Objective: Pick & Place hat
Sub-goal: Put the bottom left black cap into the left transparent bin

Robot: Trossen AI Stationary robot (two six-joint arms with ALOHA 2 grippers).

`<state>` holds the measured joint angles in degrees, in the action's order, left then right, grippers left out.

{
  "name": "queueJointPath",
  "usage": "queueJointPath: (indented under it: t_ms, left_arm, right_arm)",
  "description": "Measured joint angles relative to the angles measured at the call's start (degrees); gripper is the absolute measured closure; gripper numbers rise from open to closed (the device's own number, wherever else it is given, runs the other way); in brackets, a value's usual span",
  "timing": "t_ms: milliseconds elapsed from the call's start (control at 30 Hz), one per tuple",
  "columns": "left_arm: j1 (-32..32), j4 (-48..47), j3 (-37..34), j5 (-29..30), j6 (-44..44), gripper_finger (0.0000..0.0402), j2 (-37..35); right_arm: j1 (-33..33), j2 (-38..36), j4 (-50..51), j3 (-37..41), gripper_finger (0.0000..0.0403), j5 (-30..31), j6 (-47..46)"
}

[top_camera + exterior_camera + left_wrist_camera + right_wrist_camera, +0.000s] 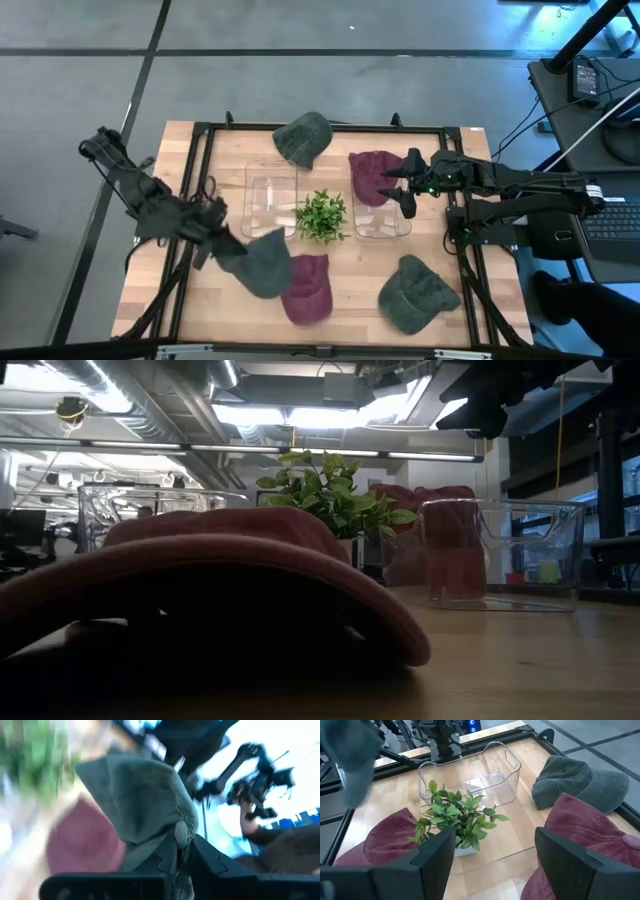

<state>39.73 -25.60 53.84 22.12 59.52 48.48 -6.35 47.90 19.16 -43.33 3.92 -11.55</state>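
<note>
Item: 1 grey hat [262,262], pinched in the closed left gripper [213,238] at the table's [350,305] front left, beside a maroon hat [307,288]. Right gripper [404,186]: fingers spread wide, holding nothing, over a second maroon hat [372,176] draped on the right clear bin [383,225]. Plant [322,216] between the 2 bins.

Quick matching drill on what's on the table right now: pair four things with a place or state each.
1. left gripper
2. right gripper
3. plant
4. right bin

a. between the two clear bins
b. open, above a maroon hat
c. has a maroon hat hanging over its far rim
d. shut on a grey hat

Pairs: 1-d, 2-b, 3-a, 4-c
</note>
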Motion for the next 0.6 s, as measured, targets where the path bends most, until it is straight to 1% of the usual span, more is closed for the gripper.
queueJointPath:
  t_ms: [67,167,200,300,400,500,600]
  left_arm:
    - [-2.03,1.52,1.97,1.84,-8.60,0.0375,0.01]
    - [-5.91,1.99,4.54,5.47,-27.45,0.0376,0.25]
    - [-7.42,1.89,4.98,7.25,-32.33,0.0377,0.51]
    - [-12.53,-0.05,5.95,9.33,-43.53,0.0379,1.05]
    - [-17.54,-2.25,6.68,9.47,-51.18,0.0378,0.84]
    - [-22.33,-4.63,6.78,9.07,-55.17,0.0378,0.86]
    - [-27.01,-7.14,6.91,6.04,-58.07,0.0378,0.97]
  right_arm:
    - [0.00,0.00,0.01,0.00,0.0132,0.01,0.02]
    - [0.00,0.00,0.00,0.00,0.0132,0.41,-0.04]
    - [0.00,0.00,-0.01,0.00,0.0132,0.92,-0.09]
    - [0.00,0.00,-0.61,0.00,0.0132,2.76,-0.20]
    - [0.00,0.00,-2.59,0.00,0.0132,5.78,-0.44]
    - [0.00,0.00,-3.92,0.00,0.0132,8.43,-0.45]
    - [-0.02,0.00,-4.83,0.00,0.0132,9.70,-0.44]
